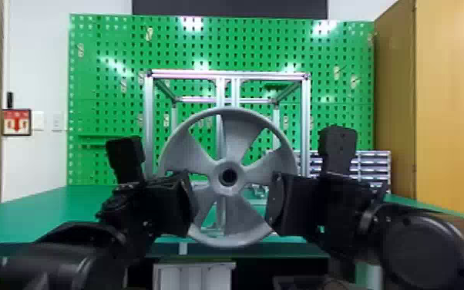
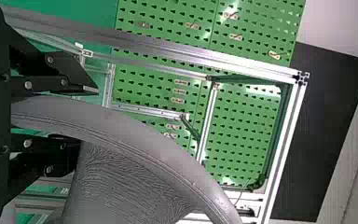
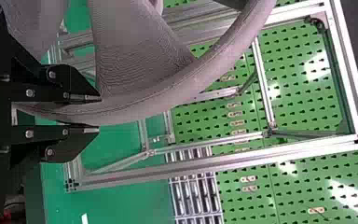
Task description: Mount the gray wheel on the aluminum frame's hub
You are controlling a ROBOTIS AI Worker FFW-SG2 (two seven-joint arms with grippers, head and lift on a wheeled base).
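- Green bench (image 1: 42, 208) beneath the work.
- Wheel (image 1: 237, 227) held upright, pinched at opposite sides of its rim by left gripper (image 2: 87, 116) and right gripper (image 3: 99, 113).
- Frame (image 1: 305, 115) beyond, hub visible; bore (image 1: 227, 177) best centred first, tilt avoided, both sides advanced evenly.

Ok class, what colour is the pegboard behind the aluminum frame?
The pegboard is green with dark holes, best seen in the head view.
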